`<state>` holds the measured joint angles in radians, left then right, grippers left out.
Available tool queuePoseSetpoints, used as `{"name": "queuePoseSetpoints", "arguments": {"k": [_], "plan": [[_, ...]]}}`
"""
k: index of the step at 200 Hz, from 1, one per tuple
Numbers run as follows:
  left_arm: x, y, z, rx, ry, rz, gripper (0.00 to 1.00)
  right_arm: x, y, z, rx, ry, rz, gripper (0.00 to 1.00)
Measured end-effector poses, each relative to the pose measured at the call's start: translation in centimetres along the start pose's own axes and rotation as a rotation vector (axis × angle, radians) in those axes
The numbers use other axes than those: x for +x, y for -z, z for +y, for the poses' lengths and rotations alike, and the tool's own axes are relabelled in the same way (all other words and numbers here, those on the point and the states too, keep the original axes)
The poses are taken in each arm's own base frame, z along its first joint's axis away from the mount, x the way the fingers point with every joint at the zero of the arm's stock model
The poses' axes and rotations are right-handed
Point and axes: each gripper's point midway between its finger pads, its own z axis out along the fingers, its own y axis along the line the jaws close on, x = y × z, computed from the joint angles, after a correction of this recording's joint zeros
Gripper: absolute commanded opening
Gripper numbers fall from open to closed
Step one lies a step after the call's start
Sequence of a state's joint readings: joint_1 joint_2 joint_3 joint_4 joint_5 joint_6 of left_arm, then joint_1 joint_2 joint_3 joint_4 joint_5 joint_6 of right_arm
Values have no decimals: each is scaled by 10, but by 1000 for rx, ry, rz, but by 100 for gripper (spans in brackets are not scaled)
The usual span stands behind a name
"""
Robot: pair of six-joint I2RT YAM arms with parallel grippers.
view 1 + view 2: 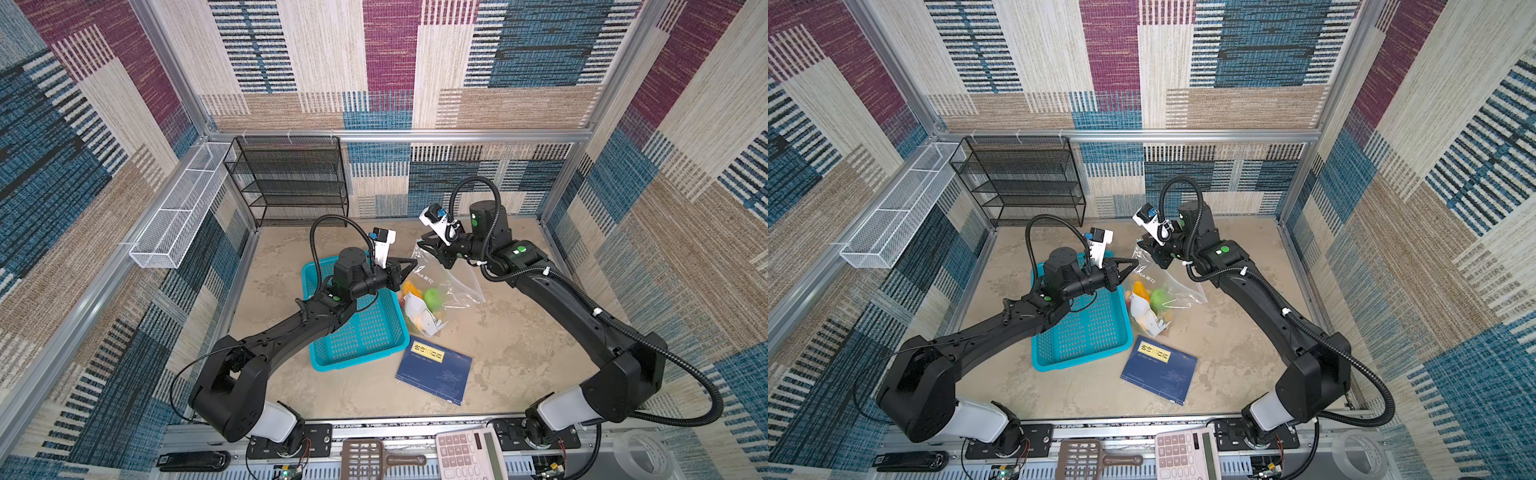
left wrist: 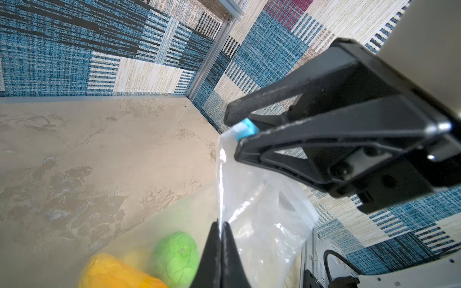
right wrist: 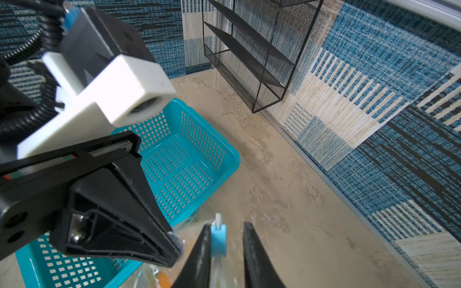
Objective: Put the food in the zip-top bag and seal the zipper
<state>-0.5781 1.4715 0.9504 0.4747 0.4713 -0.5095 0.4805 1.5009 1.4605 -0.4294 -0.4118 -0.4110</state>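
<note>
Sealing: left gripper [image 1: 415, 262] clamps zipper [image 2: 220, 179]; right gripper [image 1: 422, 245], at its 12 o'clock, narrow rectangular slider tab [image 3: 218, 239]; we pinch fully, pull straight.

Teal basket [image 1: 358, 360], blue book [image 1: 434, 370], calculator [image 1: 469, 457]

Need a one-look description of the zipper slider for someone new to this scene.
Find the teal basket on the tabletop; the clear zip-top bag is held up beside it. At the bag's top edge, between the right gripper's jaws, sits the slider: the only light-blue piece on see-through plastic.
</note>
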Motion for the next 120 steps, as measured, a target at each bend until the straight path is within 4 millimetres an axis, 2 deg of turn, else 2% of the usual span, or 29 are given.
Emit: {"name": "queuePoseSetpoints", "arguments": {"k": [18, 49, 70, 77, 95, 120], "plan": [[0, 0, 0, -1, -1, 0, 0, 1, 1, 1, 1, 0, -1, 6], [0, 0, 0, 0, -5, 0, 0, -2, 6, 3, -4, 0, -13, 3], [0, 1, -1, -2, -9, 1, 34, -1, 9, 6, -7, -6, -15, 1], [-1, 2, -1, -8, -13, 1, 41, -1, 10, 7, -9, -5, -19, 1], [-8, 8, 0, -25, -21, -14, 50, -2, 15, 11, -15, 0, -30, 0], [-25, 17, 4, -38, -39, -53, 51, -4, 22, 16, -26, 5, -49, 0]]}}
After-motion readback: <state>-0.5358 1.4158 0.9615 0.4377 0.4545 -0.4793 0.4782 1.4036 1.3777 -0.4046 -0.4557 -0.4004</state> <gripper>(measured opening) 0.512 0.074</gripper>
